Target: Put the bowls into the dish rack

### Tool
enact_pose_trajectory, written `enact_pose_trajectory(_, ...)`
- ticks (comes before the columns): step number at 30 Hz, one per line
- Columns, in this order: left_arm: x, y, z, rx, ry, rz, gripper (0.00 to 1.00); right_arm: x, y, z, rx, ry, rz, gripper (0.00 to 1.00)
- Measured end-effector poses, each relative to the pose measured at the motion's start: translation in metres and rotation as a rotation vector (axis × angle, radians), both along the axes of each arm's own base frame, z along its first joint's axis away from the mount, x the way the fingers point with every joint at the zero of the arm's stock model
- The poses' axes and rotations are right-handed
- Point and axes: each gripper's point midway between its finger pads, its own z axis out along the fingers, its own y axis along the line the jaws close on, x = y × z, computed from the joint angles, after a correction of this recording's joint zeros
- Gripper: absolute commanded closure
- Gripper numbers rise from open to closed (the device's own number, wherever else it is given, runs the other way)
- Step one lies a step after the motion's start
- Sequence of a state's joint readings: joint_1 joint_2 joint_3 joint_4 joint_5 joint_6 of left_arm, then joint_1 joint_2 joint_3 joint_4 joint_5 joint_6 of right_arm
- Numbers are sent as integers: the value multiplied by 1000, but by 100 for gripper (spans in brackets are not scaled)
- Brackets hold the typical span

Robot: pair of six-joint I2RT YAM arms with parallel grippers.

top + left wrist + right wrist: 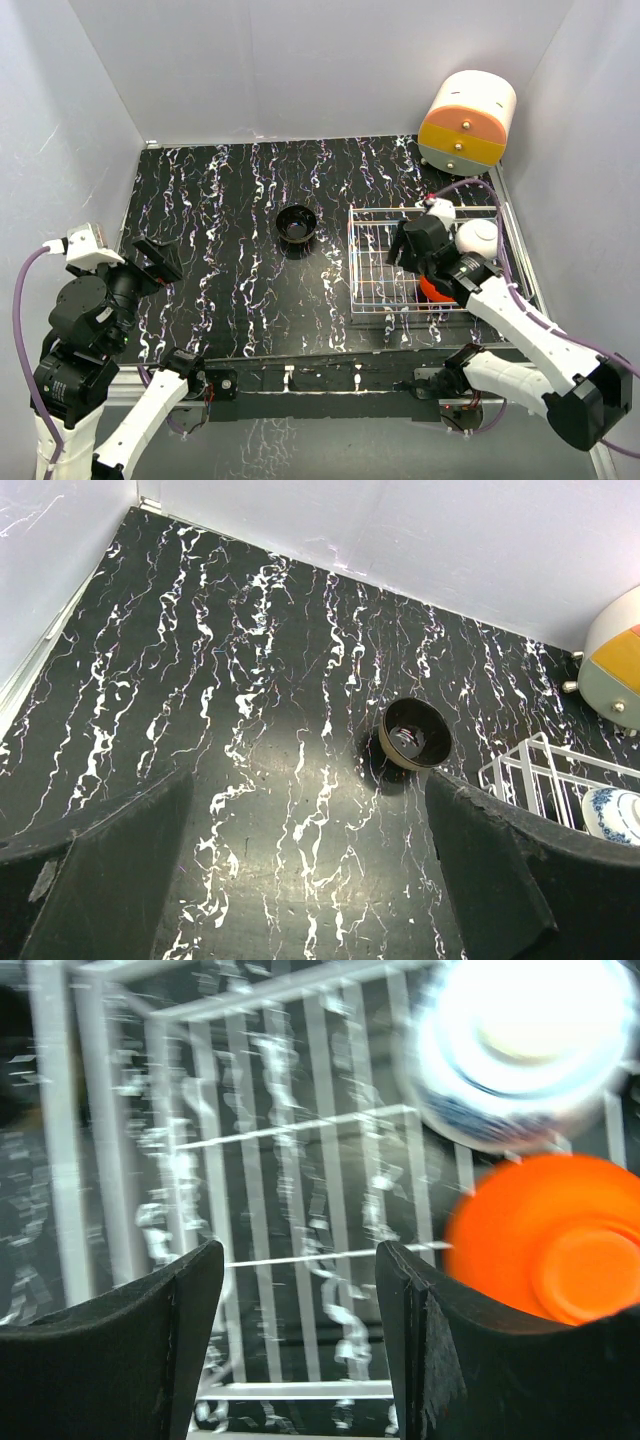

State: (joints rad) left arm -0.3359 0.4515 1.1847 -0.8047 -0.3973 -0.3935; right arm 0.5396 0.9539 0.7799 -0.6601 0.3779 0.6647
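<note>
Hovering over the dish rack (375, 290), the right tool (298, 1280) hangs released and empty.
A red-orange bowl (545, 1250) and a blue-and-white bowl (520, 1050) lie upside down inside; the black bowl (297, 224) sits mid-tabletop (220, 230); the left tool (308, 780), also released, is well apart.

The glossy black bowl (298, 224) stands upright, well apart from the silver wire dish rack (372, 262). Inside the rack, a red-orange bowl (555, 1250) and a blue-and-white bowl (515, 1045) lie upside down, just beside each other.
</note>
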Motion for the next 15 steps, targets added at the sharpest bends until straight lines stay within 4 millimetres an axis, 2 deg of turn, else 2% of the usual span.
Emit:
enact_pose_trajectory(3, 0, 0, 0, 0, -1, 3, 3, 11, 41, 33, 36, -69, 116, 35)
enact_pose_trajectory(6, 0, 1, 0, 1, -2, 6, 3, 19, 96, 67, 61, -151, 267, 35)
enact_pose_trajectory(8, 0, 2, 1, 1, -2, 9, 3, 23, 129, 81, 73, -186, 366, 35)
enact_pose_trajectory(11, -1, 3, 2, 1, -6, 13, 3, 38, 178, 90, 83, -216, 496, 35)
enact_pose_trajectory(15, -2, 5, 6, 0, -14, 24, 3, 63, 226, 75, 57, -221, 619, 35)
